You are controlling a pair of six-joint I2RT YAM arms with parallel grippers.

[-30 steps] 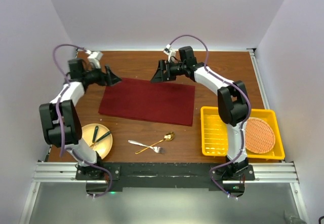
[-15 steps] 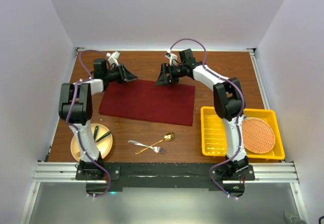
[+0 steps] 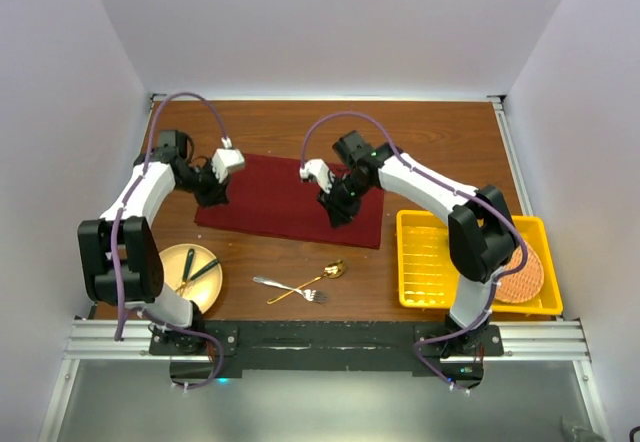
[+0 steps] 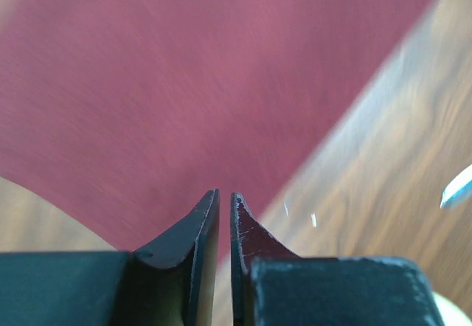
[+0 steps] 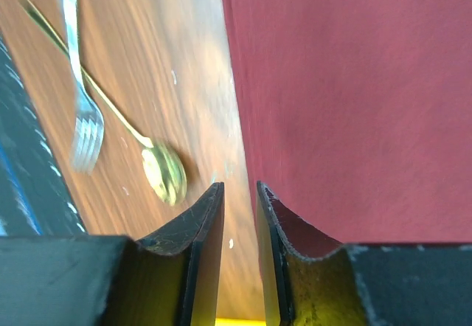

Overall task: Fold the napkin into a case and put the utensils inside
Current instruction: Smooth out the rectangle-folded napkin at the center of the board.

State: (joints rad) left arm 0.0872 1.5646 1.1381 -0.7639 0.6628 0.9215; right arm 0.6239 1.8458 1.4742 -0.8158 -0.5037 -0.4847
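Note:
The maroon napkin (image 3: 290, 202) lies flat and spread out on the wooden table. My left gripper (image 3: 212, 197) hovers over its near left corner. In the left wrist view the napkin (image 4: 184, 82) fills the upper left, and the left gripper (image 4: 225, 195) is closed to a thin slit with nothing in it. My right gripper (image 3: 338, 214) is over the napkin's near edge. The right wrist view shows the napkin (image 5: 354, 82) edge under the right gripper (image 5: 240, 187), narrowly open and empty. The gold spoon (image 3: 333, 270) (image 5: 164, 172) and silver fork (image 3: 275, 284) (image 5: 82, 127) lie crossed near the front.
A yellow basket (image 3: 430, 262) at the right holds a round orange woven mat (image 3: 515, 267). A yellow plate (image 3: 172, 260) at the front left carries green-handled cutlery (image 3: 200, 270). White walls close the table on three sides.
Both arms swung from the napkin's far edge to its near edge. Both grippers went from wide open to nearly closed.

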